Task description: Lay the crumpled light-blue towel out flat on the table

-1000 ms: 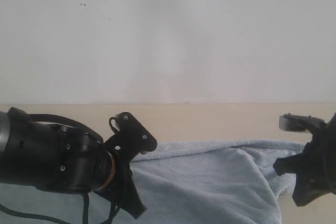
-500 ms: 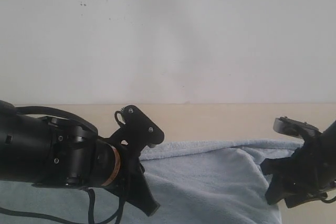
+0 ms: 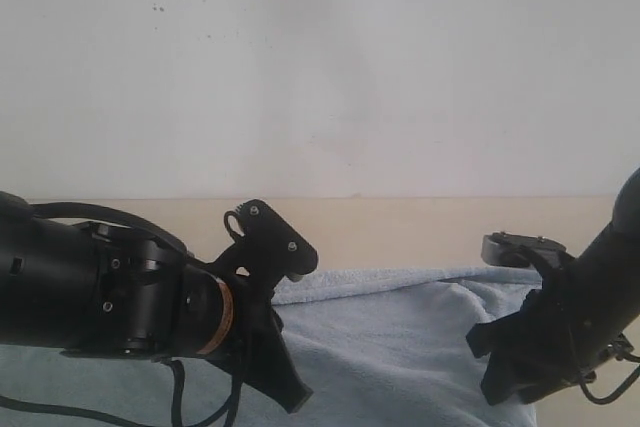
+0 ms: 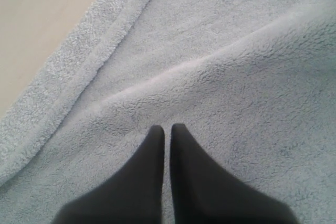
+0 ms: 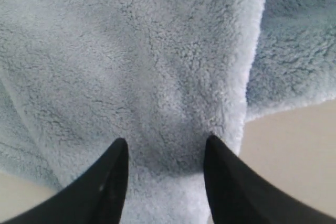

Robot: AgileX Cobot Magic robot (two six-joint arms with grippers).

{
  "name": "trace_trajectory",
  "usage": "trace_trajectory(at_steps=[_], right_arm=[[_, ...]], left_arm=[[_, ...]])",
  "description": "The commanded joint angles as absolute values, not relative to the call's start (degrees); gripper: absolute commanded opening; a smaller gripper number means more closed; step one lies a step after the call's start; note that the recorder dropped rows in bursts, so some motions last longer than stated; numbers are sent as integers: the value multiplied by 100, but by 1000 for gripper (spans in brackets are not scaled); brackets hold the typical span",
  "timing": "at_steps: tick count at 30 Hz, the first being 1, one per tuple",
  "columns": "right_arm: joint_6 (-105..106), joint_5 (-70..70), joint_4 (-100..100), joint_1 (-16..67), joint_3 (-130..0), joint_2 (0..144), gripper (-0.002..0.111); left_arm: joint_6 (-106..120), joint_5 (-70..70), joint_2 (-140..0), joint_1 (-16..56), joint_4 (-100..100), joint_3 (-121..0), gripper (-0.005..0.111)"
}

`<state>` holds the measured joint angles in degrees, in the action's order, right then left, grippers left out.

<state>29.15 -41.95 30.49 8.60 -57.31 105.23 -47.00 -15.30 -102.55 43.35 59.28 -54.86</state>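
Observation:
The pale grey-blue towel (image 3: 400,347) lies over the lower part of the beige table (image 3: 400,232), with a long fold running across it and its hem along the far side. My left gripper (image 4: 167,127) hovers just over the plush towel (image 4: 236,77) near its hemmed border, shut, with only a thin slit between the fingers and nothing in them. My right gripper (image 5: 165,142) is open, its fingers straddling a folded-over edge of the towel (image 5: 157,51) close to bare table (image 5: 294,150). In the exterior view the right gripper (image 3: 483,365) sits at the towel's right end.
A white wall (image 3: 320,67) with small dark specks rises behind the table. Bare table (image 4: 42,24) shows beyond the hem beside the left gripper. The bulky left arm (image 3: 110,297) covers the towel's left part.
The right arm has moved leftward and lower, over the towel's right end. The left arm has shifted a little to the right.

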Motion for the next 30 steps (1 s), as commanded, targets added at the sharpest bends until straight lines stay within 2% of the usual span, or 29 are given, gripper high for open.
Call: trace_trajectory(at_steps=[1,7,9,11,12,21,30], right_arm=[[2723,-4201,2853,855,-5719,10729,44],[2713,-4202,2853,855,-5730,10755,41],[2723,-4298,2853,855,-5730,10755,26],[2751,-4358,2853,855,-5730,10755,4],[2751,-4347,2891,855,-5730,10755,0],[3643,-5519,4457,923,-6318,10568,0],[3616,-3407,4630,1879,-6414,10883,0]], left_arm=[[-4701,-1435,-10262,4382,5880,-5502,4],[-4701,-1126,-10262,4382,5880,-5502,4],[-4701,-1023,-10262,4382,5880,-5502,4],[-4701,-1023,-10262,4382,5880,-5502,4],[-4701,-1040,-10262,4382,5880,-5502,4],[-4701,-1371,-10262,4370,6238,-5502,4],[-4701,-1714,-10262,4189,6287,-5510,4]])
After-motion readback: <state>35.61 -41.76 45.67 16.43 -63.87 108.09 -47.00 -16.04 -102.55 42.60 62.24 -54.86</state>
